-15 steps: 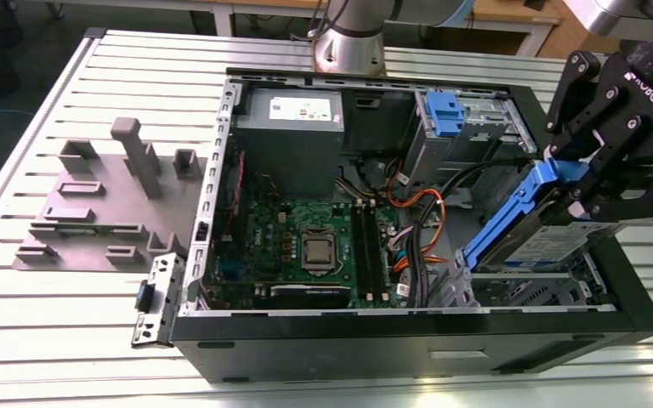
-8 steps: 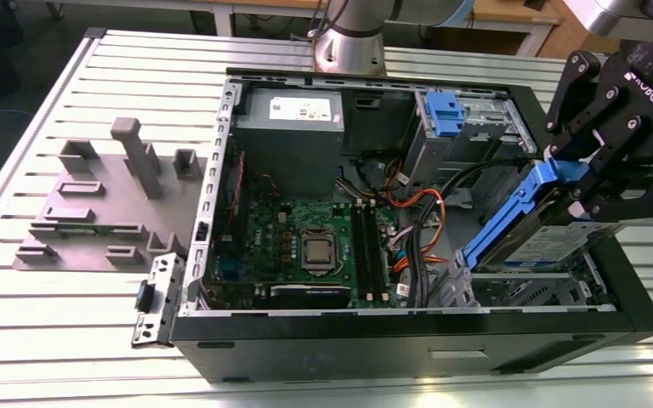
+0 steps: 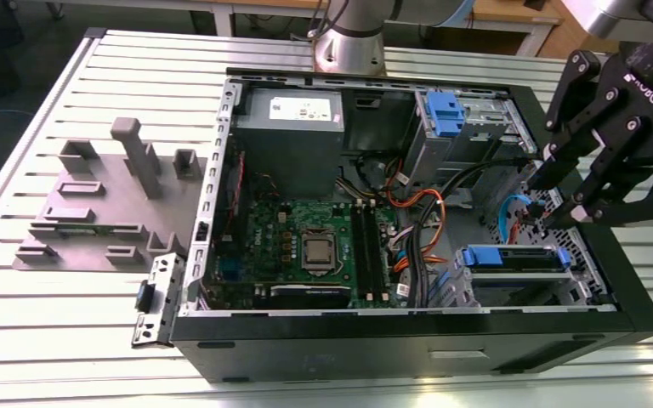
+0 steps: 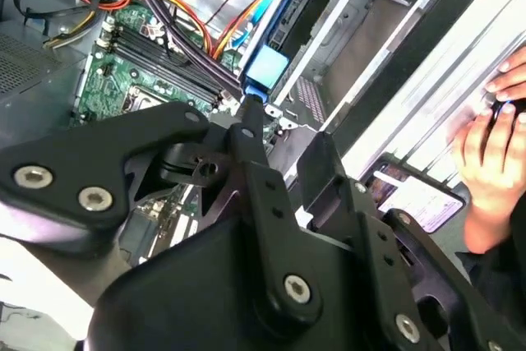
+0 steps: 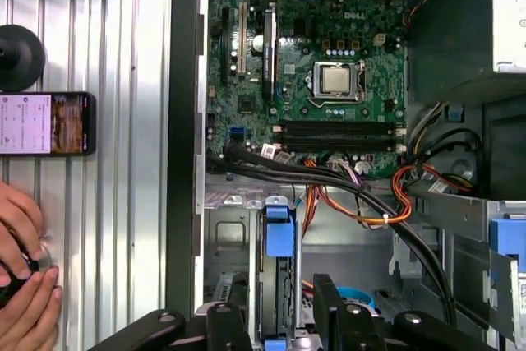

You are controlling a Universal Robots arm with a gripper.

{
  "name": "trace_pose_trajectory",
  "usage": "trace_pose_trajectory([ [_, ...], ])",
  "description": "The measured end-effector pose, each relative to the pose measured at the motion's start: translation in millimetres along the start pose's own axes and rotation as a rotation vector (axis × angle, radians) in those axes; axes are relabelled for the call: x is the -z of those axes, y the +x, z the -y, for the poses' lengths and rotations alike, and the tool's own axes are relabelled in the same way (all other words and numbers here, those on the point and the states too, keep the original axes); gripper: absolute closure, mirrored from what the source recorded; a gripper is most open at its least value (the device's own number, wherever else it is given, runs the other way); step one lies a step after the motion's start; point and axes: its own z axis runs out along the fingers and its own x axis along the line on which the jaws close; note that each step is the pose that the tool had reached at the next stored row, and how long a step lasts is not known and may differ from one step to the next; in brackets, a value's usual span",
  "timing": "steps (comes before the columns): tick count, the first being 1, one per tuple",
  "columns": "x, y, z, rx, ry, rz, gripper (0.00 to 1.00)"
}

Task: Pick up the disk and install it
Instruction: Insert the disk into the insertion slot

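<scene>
The disk [image 3: 513,257] stands on edge in the drive cage at the near right corner of the open computer case [image 3: 417,327], with its blue carrier frame facing up. In the first wrist view the disk [image 5: 279,240] runs between my two fingers. My gripper [image 3: 561,200] hangs above that corner of the case. It is open, with both fingers still in the air above the disk. In the second wrist view the carrier's blue tab [image 4: 265,67] shows just past the black gripper links.
Orange and black cables [image 3: 417,225] cross beside the cage, next to the motherboard [image 3: 303,246]. A grey power supply [image 3: 292,119] and a blue clip [image 3: 445,115] sit at the far side. A grey fixture plate [image 3: 99,204] lies at the exterior view's left. A person's hands [image 5: 25,277] and a phone [image 5: 45,123] rest outside the case.
</scene>
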Motion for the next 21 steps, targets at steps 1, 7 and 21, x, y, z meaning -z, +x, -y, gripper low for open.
trace_pose_trajectory([
  [1,-0.4,0.0,0.0,0.000,0.0007,-0.0002,0.56],
  [7,-3.4,0.1,0.1,0.000,0.0014,-0.0001,0.56],
  [21,-23.7,0.7,0.7,0.000,0.0018,0.0000,0.89],
])
